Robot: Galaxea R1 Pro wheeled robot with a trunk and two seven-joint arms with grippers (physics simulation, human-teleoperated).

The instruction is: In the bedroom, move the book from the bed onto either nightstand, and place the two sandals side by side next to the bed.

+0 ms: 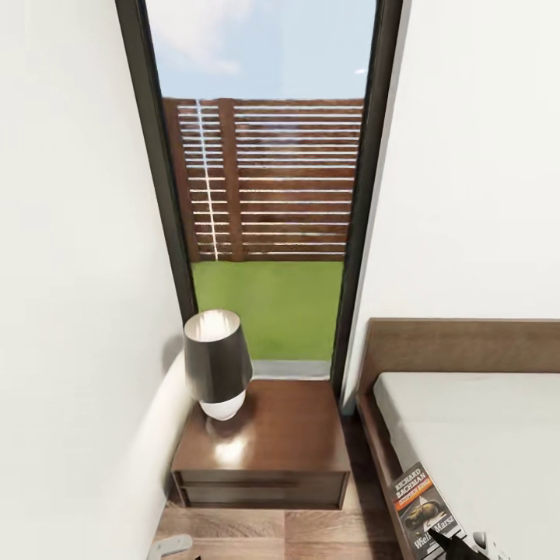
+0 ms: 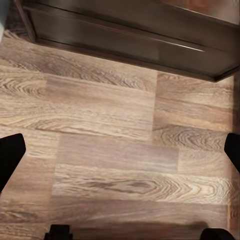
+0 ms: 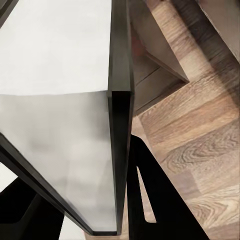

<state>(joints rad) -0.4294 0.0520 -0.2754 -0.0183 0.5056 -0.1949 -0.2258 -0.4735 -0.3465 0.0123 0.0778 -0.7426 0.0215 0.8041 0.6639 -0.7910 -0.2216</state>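
The bed [image 1: 467, 435] fills the lower right of the head view, its grey mattress bare except for the book [image 1: 420, 505], which your right gripper holds over the bed's left edge, close to the frame edge at the bottom of the picture. The nightstand [image 1: 272, 443] sits lower centre, just beside the bed, with a lamp [image 1: 216, 362] on the left part of its glossy top; the right part is free. Its two drawer fronts are closed, so you cannot see what is inside.

Expect the book to be light, thin and a little floppy, with a slick cover.

Your right gripper [image 3: 125, 200] appears to be clamped on a thin dark-edged slab, likely the book seen edge-on. Your left gripper [image 2: 120, 155] is spread wide over the plank floor [image 2: 110, 140], holding nothing.
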